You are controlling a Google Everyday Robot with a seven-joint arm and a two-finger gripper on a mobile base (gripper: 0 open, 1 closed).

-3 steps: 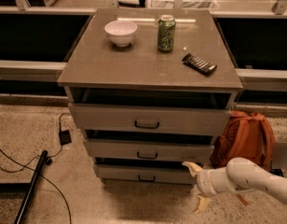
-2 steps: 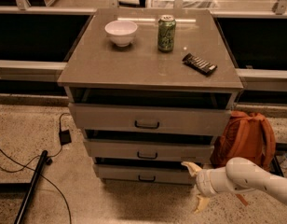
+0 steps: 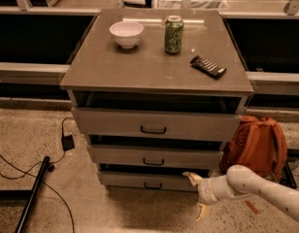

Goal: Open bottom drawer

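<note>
The bottom drawer (image 3: pixel 140 181) is the lowest of three grey fronts in the cabinet, with a small dark bar handle (image 3: pixel 153 185). It stands a little way out, with a dark gap above it. My gripper (image 3: pixel 197 194) comes in from the lower right on a white arm. It is open, with one finger near the drawer front's right end and the other pointing down at the floor. It holds nothing and is to the right of the handle.
The middle drawer (image 3: pixel 154 157) and top drawer (image 3: pixel 154 124) also stand slightly out. On the cabinet top are a white bowl (image 3: pixel 126 33), a green can (image 3: pixel 174 34) and a dark bar (image 3: pixel 208 66). An orange backpack (image 3: pixel 256 144) leans at the right. Cables and a black pole (image 3: pixel 35 188) lie at left.
</note>
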